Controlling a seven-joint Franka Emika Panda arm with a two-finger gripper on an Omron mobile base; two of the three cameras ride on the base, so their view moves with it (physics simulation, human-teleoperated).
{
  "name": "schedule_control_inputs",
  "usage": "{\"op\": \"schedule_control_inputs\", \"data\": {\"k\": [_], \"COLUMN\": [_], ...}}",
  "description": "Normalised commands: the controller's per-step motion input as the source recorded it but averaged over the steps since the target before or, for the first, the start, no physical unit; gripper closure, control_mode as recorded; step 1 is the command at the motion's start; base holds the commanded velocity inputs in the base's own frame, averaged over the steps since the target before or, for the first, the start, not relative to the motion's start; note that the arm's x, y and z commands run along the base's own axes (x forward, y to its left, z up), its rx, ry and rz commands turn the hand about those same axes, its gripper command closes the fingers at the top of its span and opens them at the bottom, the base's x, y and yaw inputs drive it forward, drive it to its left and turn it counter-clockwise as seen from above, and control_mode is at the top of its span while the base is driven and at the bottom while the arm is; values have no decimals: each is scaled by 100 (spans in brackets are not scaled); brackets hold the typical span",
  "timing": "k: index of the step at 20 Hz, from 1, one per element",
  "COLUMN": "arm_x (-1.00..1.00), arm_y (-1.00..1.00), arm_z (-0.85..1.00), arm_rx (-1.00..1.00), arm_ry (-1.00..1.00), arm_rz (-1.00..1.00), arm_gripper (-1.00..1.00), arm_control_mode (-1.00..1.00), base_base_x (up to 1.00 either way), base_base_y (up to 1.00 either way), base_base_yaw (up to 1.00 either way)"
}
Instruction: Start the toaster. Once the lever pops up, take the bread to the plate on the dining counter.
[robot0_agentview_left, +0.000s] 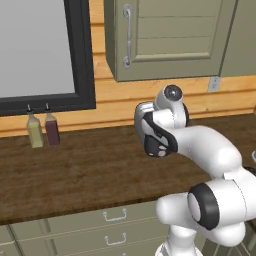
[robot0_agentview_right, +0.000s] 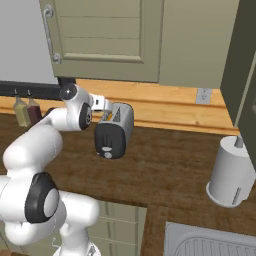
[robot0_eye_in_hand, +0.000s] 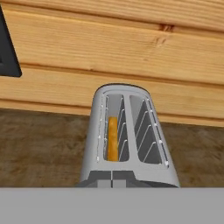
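Item: toaster (robot0_agentview_right: 114, 131), rounded silver-grey shell with a black end panel carrying a round knob, standing on the dark brown wood-grain counter (robot0_agentview_right: 165, 170) close against the light horizontal plank backing (robot0_agentview_right: 165, 107). Two wire-lined slots seen from above in the hand view (robot0_eye_in_hand: 129, 135); bread (robot0_eye_in_hand: 113, 139), a golden-edged slice on edge, sunk in the slot at 9 o'clock, the 3 o'clock slot bare. Open room: broad free counter at 3 o'clock of the toaster in the right base view as far as the pale grey cylindrical holder (robot0_agentview_right: 231, 172); counter's front edge at 6 o'clock, steel sink rim (robot0_agentview_right: 210, 242) below it toward 5 o'clock. Two small bottles (robot0_agentview_left: 42, 130), one yellowish and one dark red, close together at 9 o'clock under the black window frame (robot0_agentview_left: 80, 55). Olive panelled cabinet (robot0_agentview_right: 107, 35) with metal handle overhead at 12 o'clock; wall outlet (robot0_agentview_right: 203, 95) at 2 o'clock. Pincer (robot0_agentview_right: 106, 106) clenched, nothing seen between the fingers, poised just beside the toaster's top at its 10 o'clock end in the right base view, looking down over the slots. Contact with the toaster not discernible.
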Motion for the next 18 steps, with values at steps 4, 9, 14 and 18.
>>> {"op": "schedule_control_inputs", "data": {"k": [4, 9, 14, 18], "arm_x": [5, 2, 2, 5], "arm_y": [-3, -3, -3, -2], "arm_z": [-8, -11, -10, -8], "arm_rx": [0, 0, 0, 0], "arm_ry": [0, 0, 0, 0], "arm_rz": [2, 1, 0, 0], "arm_gripper": [100, 100, 100, 100], "arm_control_mode": [-100, -100, -100, -100], "base_base_x": [0, 0, 0, 0], "base_base_y": [0, 0, 0, 0], "base_base_yaw": [0, 0, 0, 0]}}
